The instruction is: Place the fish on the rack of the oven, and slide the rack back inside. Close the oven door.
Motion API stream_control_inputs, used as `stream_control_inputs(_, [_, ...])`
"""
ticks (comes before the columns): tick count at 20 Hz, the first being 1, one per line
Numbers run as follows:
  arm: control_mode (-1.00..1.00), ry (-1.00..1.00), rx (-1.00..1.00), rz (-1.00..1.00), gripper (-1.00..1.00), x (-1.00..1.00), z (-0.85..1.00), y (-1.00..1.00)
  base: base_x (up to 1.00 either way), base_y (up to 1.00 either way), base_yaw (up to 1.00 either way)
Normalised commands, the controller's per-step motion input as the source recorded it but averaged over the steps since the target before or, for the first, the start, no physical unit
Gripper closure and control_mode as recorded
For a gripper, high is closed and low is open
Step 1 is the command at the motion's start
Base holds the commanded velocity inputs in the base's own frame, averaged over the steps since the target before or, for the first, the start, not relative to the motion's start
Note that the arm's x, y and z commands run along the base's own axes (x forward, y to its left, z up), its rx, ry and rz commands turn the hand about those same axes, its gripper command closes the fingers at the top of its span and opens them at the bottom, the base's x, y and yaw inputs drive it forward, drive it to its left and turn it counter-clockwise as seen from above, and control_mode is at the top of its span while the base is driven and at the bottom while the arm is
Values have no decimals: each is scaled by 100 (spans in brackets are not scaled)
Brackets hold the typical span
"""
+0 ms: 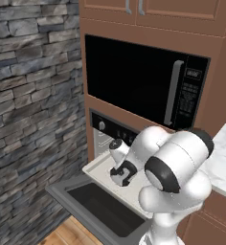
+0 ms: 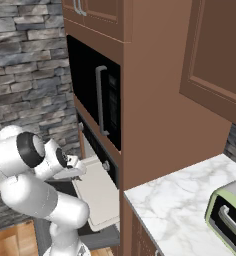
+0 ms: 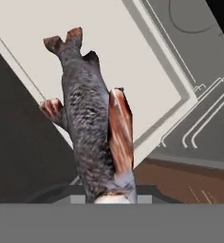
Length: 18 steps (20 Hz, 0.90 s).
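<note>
The fish is seen nearest in the hand view, rising from the bottom edge with its forked tail pointing away, so it is judged to be clamped in the gripper, though the fingertips themselves are hidden behind the body. Below and beyond the fish, the rack is spread as a pale flat shelf, pulled out of the oven. In the left base view the gripper is held just above the rack's front part, with the oven door dropped open below the rack and in front of it. Behind the rack the dark control strip with its round knob is seen, and above the rack the microwave is set in the brown cabinetry.

The step in hand is judged to be the placing of the fish, not yet finished, since the fish is carried above the rack and is not lying on it. Next, a lowering onto the middle of the rack is called for, then a release, before the rack is pushed in and the door is lifted shut.
</note>
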Motion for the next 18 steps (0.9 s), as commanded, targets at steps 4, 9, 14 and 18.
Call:
stream_control_inputs(4, [-100, 1, 0, -8, 100, 52, -62, 0, 0, 0, 0])
stream_control_inputs(9, [-100, 1, 0, -6, 100, 57, -65, 0, 0, 0, 0])
stream_control_inputs(14, [-100, 0, 0, -6, 100, 66, -75, 9, 0, 0, 0])
stream_control_inputs(18, [-100, 0, 0, -9, 100, 76, -74, 23, 0, 0, 0])
